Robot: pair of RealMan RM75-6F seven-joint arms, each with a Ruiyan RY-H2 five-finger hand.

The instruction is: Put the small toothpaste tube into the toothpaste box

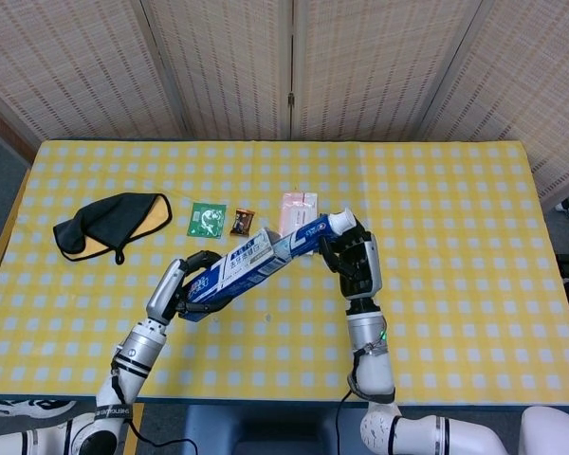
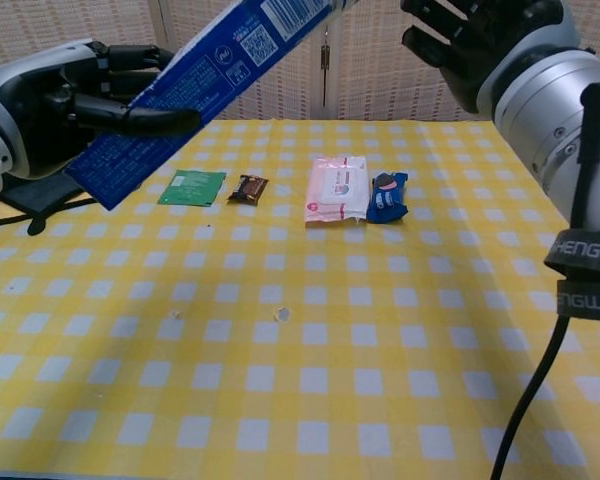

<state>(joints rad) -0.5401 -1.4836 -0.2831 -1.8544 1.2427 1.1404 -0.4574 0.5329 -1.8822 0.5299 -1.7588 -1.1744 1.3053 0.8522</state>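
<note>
In the head view my left hand (image 1: pixel 192 282) grips the lower end of the blue toothpaste box (image 1: pixel 235 271), which is held slanted above the table. The small toothpaste tube (image 1: pixel 313 233), blue with a white cap (image 1: pixel 341 223), sticks partly into the box's upper open end. My right hand (image 1: pixel 357 263) holds the tube near its cap. In the chest view the left hand (image 2: pixel 75 95) and the box (image 2: pixel 195 90) fill the upper left, and the right hand (image 2: pixel 470 40) is at the top right. There the tube is cut off by the top edge.
On the yellow checked table (image 1: pixel 455 237) lie a black and yellow cloth (image 1: pixel 109 223), a green packet (image 2: pixel 192 187), a brown snack (image 2: pixel 247 187), a pink wipes pack (image 2: pixel 337 188) and a blue packet (image 2: pixel 387 196). Two small crumbs (image 2: pixel 280 314) lie nearer me.
</note>
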